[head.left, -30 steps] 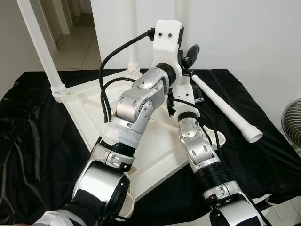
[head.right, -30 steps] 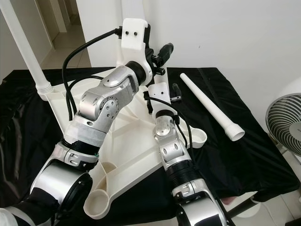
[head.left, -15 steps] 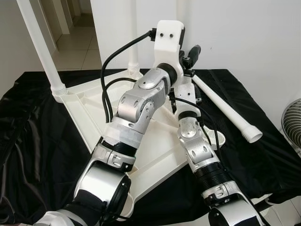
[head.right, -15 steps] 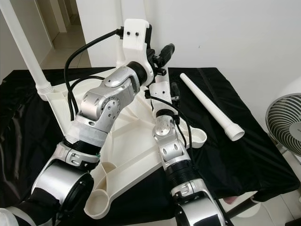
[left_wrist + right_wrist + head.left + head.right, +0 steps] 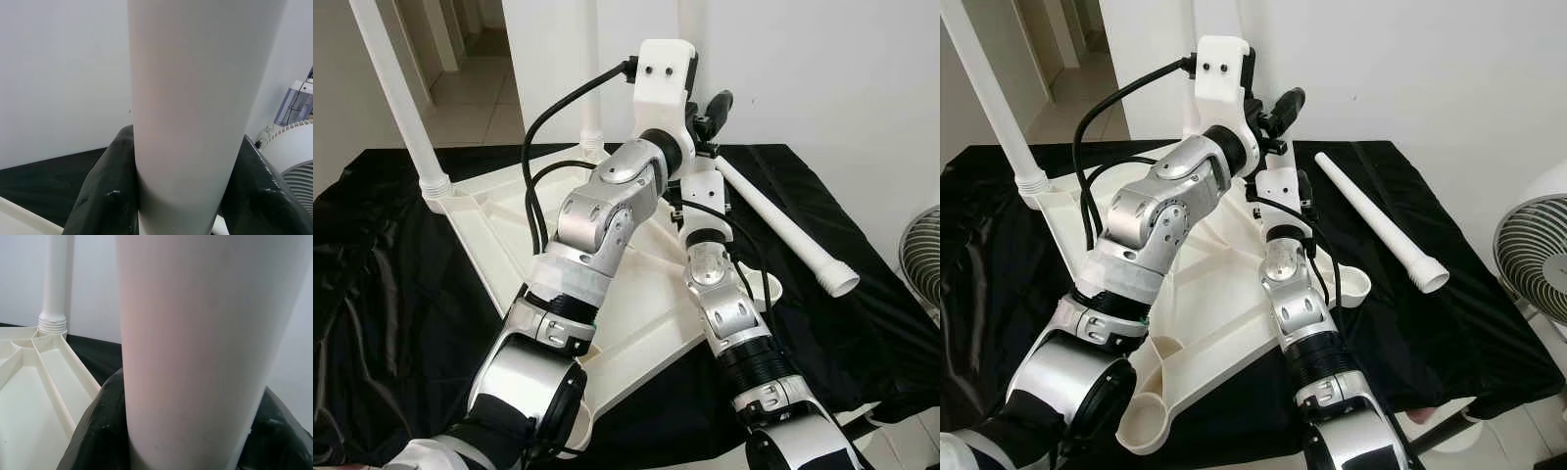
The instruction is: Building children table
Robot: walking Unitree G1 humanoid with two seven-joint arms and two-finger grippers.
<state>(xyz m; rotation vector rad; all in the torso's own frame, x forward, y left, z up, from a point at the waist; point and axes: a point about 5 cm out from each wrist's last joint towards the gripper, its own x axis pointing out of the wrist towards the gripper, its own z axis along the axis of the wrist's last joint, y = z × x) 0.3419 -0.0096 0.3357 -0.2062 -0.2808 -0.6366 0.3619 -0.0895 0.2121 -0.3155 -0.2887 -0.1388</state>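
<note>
Both the left pincer (image 5: 183, 196) and right pincer (image 5: 181, 431) clamp the same upright white table leg (image 5: 186, 98). The leg looks like light, stiff, smooth plastic, likely slippery. Hold it low, near the upturned tabletop (image 5: 499, 245).

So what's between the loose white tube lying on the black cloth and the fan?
Only bare black cloth separates the loose white plastic leg from the white fan, in the right eye view.

Bright, even daylight fills the sharp head views; silver arms show soft glare. Both wrist views are soft, the close white leg (image 5: 186, 112) blurred.
</note>
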